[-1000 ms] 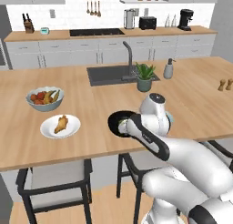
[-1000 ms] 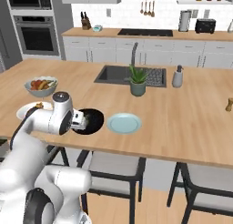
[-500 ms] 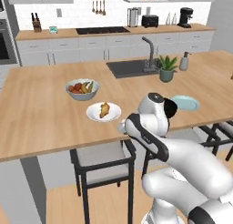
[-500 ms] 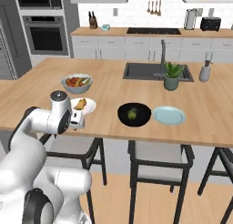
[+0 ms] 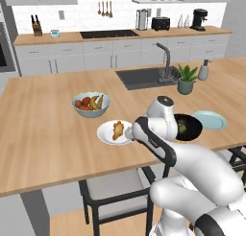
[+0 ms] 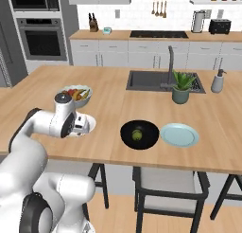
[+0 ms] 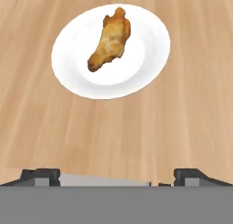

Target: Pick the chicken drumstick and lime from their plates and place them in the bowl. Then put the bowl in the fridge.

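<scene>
The golden-brown chicken drumstick (image 7: 109, 38) lies on the white plate (image 7: 150, 59), thick end toward the plate's middle. My gripper (image 7: 117, 175) is open and empty, just short of the plate's near rim, pointing down at the counter. From the left base view the hand (image 5: 133, 132) hangs at the right edge of the white plate (image 5: 106, 134). The lime (image 6: 137, 133) rests inside the glossy black bowl (image 6: 150, 138). To the bowl's right the pale blue-green plate (image 6: 179, 135) lies bare. A strip of the grey fridge (image 6: 4, 47) shows at the far left.
A grey-blue bowl of mixed fruit (image 5: 91, 105) stands just behind the white plate. A potted plant (image 5: 186, 79), sink (image 5: 144, 76) and soap bottle (image 5: 204, 70) are farther back. Stools (image 6: 168, 182) stand under the island's near edge. A black wall oven (image 6: 40, 38) is at the left.
The base has driven, so both base views shifted. The drive carried the gripper left from over the black bowl to the white plate. The gripper stays open.
</scene>
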Robot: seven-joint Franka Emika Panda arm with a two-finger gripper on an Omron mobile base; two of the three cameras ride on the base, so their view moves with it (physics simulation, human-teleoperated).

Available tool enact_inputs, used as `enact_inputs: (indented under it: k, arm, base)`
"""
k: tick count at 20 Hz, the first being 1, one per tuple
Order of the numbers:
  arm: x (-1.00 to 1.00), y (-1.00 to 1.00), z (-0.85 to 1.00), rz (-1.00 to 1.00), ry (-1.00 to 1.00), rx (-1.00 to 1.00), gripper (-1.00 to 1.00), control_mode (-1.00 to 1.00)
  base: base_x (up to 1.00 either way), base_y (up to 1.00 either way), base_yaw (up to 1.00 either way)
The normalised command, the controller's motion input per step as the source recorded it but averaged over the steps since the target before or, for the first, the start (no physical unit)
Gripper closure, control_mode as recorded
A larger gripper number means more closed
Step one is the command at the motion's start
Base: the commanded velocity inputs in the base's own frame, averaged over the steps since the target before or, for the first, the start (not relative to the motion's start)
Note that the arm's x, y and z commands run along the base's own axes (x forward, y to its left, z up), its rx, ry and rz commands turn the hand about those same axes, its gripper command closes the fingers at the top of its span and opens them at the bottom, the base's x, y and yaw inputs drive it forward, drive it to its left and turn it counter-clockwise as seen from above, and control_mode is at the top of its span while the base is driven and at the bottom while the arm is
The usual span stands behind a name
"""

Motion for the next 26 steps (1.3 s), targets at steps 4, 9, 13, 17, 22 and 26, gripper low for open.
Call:
enact_inputs:
  k: [4,9,13,17,22,26]
  arm:
    - [1.0,0.11,0.0,-0.01,0.05,-0.02,-1.0,-1.0]
    - [1.0,0.39,0.0,-0.09,0.08,-0.03,-1.0,-1.0]
    - [0.71,0.4,-0.09,-0.28,0.03,-0.01,-1.0,-1.0]
    - [0.31,0.25,-0.35,-0.33,0.01,0.0,-1.0,-1.0]
    - [0.17,-0.01,-0.16,-0.14,0.01,0.0,-1.0,-1.0]
    - [0.12,-0.09,-0.17,0.0,0.02,0.0,-1.0,-1.0]
  base:
    - [0.0,0.0,0.0]
    - [0.0,0.0,0.0]
    - [0.0,0.0,0.0]
    - [0.0,0.0,0.0]
    - [0.0,0.0,0.0]
    - [0.0,0.0,0.0]
